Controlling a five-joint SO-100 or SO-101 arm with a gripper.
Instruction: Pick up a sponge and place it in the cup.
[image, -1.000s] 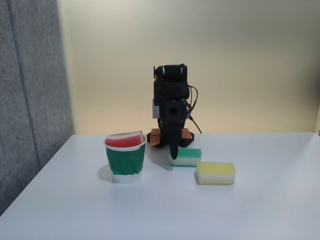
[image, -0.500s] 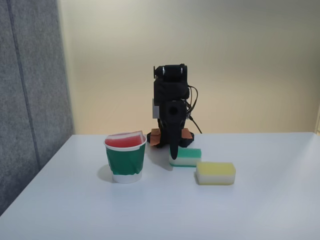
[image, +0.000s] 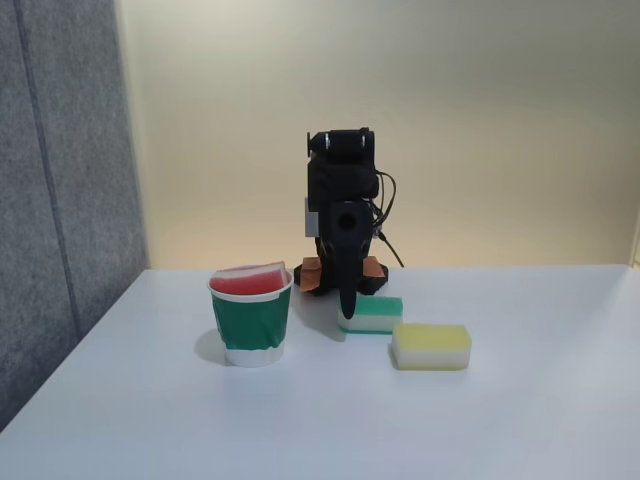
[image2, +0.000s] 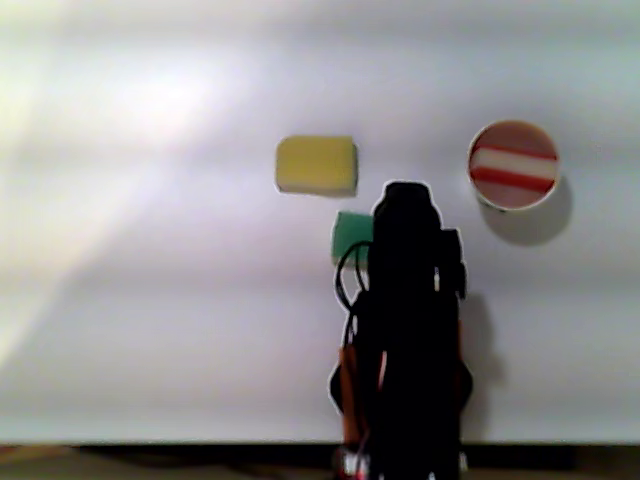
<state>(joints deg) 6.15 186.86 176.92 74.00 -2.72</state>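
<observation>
The pincer (image: 348, 305) hangs tip-down in the fixed view from the folded black arm (image: 342, 215), empty; whether its fingers are parted cannot be told. Just beside it at 3 o'clock lies the green-and-white sponge (image: 373, 314), with the yellow-and-white sponge (image: 431, 346) at 4 o'clock, near it. At 9 o'clock stands the cup (image: 252, 327), the sponge (image: 248, 279) lodged in its mouth, poking above the rim. The white worktop (image: 520, 420) lies open toward the near edge.
</observation>
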